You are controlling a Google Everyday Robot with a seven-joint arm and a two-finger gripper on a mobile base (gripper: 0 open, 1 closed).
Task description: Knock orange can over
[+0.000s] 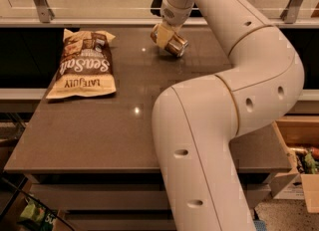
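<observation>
One camera view takes in the whole scene. At the far edge of the brown desk [114, 135], the white arm [249, 75] bends up and over, carrying its pincer [166, 38] down to just above the desk's surface. The orange can [174, 45] sits right at the pincer, tilted, with its silver rim pointing down and to the right; its bronze body is partly covered by the pincer's cream parts. The pincer is clamped on the can. Well to the left of the pincer, and a little nearer the camera, a chip bag [84, 65] lies flat on the desk. Far to the lower right of the pincer, off the desk, stands a cardboard box [298, 136].
</observation>
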